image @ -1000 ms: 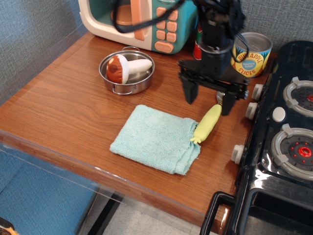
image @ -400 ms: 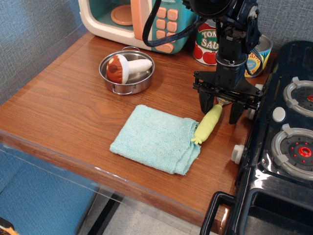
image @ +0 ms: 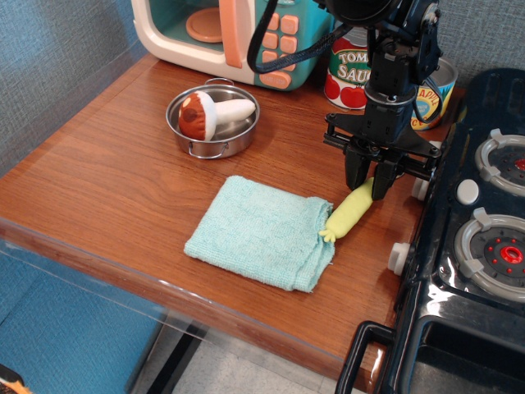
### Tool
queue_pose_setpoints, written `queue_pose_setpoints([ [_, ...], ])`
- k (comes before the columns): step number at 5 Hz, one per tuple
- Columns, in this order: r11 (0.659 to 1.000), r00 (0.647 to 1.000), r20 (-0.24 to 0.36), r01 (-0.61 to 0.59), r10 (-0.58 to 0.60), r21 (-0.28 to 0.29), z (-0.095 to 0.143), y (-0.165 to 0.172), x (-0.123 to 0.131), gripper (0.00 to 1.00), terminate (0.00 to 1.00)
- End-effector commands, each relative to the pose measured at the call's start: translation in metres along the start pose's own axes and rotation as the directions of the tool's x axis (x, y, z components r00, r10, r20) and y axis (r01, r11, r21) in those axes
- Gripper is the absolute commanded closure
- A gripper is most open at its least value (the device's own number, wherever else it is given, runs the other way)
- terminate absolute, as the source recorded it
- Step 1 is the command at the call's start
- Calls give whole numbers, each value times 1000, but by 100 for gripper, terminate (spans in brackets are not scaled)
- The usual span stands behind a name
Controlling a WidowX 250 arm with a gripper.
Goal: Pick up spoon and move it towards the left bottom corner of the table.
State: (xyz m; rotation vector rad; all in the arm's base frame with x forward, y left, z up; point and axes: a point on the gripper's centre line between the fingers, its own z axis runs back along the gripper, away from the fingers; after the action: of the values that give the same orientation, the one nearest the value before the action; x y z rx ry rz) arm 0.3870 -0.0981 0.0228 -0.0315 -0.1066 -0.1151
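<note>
The spoon (image: 346,215) lies on the brown wood table (image: 107,180) at the right, next to the stove. Its pale yellow-green handle points down-left, and its frilled tip rests on the edge of a teal cloth. Its silver bowl is hidden behind my gripper. My gripper (image: 367,190) points straight down over the upper end of the handle. Its black fingers (image: 354,171) are closed in on both sides of the handle, and the spoon still rests on the table.
The folded teal cloth (image: 258,231) lies mid-table. A metal pot (image: 195,141) holding a mushroom toy (image: 209,115) sits behind it. A toy microwave (image: 238,33), a tomato sauce can (image: 349,70) and a pineapple can (image: 428,92) stand at the back. A black toy stove (image: 476,246) borders the right.
My gripper moved right, came down over the spoon's upper handle and closed its fingers from wide open to around the handle. The spoon has barely moved.
</note>
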Motion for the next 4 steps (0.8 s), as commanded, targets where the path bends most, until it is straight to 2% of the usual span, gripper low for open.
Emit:
queue_pose_setpoints([
  [1, 992, 980, 160, 124, -117, -34, 52, -26, 41, 100, 0],
  [2, 991, 960, 256, 129, -116, -36, 93, -24, 52, 100, 0],
  [3, 997, 961, 270, 70, -60, -30, 112, 7, 35, 100, 0],
  [4, 996, 972, 219, 87, -79, -27, 94, 25, 16, 0, 0],
])
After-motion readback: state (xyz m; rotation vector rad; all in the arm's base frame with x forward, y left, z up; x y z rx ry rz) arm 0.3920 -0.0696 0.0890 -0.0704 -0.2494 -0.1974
